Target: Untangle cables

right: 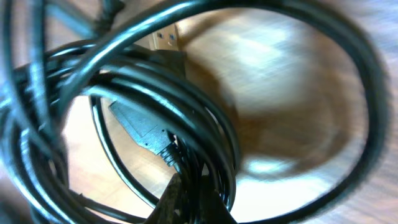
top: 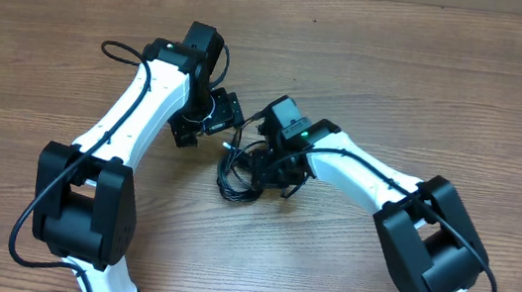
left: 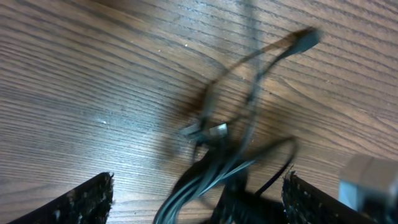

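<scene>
Cables [top: 235, 175] lie in a loose black knot on the wooden table [top: 400, 73], between your two arms and a little nearer the right one. Your left gripper [top: 209, 125] sits just up and to the left of the knot, and your right gripper [top: 273, 172] is down on the knot's right edge.

From the left wrist you see both fingers [left: 84, 199] at the bottom corners of the view, standing wide apart with nothing clamped between them. The strands rise out of the gap between the fingers and fan across the wood. One ends in a dark plug [left: 306, 39] near the top right, and a small metal connector [left: 211, 130] lies near the middle. The view is blurred, so you cannot tell which strand crosses over which.

From the right wrist the loops fill almost the whole view, very close and out of focus. Your right jaws are together at the bottom of that view, and several strands run straight down into the fingertips, so the jaws appear to be pinched on the bundle. A USB plug [right: 165, 38] shows near the top, behind the loops, and a second connector body [right: 140, 127] hangs inside the coil at the left.
</scene>
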Robot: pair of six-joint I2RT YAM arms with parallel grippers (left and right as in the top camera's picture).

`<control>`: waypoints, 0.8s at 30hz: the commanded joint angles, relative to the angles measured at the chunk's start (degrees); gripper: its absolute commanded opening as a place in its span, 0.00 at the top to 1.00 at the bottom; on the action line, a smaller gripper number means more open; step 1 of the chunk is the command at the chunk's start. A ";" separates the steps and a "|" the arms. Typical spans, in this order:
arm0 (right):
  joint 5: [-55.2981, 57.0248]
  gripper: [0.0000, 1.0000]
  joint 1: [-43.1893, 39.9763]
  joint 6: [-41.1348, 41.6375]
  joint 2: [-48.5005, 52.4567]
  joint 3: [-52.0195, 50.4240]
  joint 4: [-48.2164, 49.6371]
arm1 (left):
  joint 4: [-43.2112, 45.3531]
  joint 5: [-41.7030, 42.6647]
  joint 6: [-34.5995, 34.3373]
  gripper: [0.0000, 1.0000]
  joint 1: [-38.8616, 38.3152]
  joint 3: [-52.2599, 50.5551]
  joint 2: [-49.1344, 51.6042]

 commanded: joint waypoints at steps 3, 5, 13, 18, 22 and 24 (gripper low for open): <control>-17.42 0.96 -3.30 -3.82 -6.67 -0.02 0.37 | -0.48 1.75 1.75 0.12 -0.33 -0.20 -0.24; -17.62 0.96 -4.87 -3.80 -6.99 -0.02 0.44 | -0.90 2.84 1.77 0.12 -0.68 -0.20 -0.24; -22.38 0.96 -10.27 -3.69 -7.02 -0.04 1.62 | -2.49 1.49 3.67 0.10 -2.23 -0.20 -0.24; -32.20 0.96 -11.80 -3.72 -7.02 -0.04 4.85 | -1.75 1.53 3.63 0.03 -2.51 -0.20 -0.22; -40.30 0.96 -12.07 -3.76 -7.02 -0.04 6.97 | -0.74 1.46 3.65 0.02 -2.86 -0.20 -0.22; -43.28 0.96 -12.07 -5.18 -7.02 -0.04 6.62 | -0.09 1.01 3.63 0.12 -2.86 -0.20 -0.22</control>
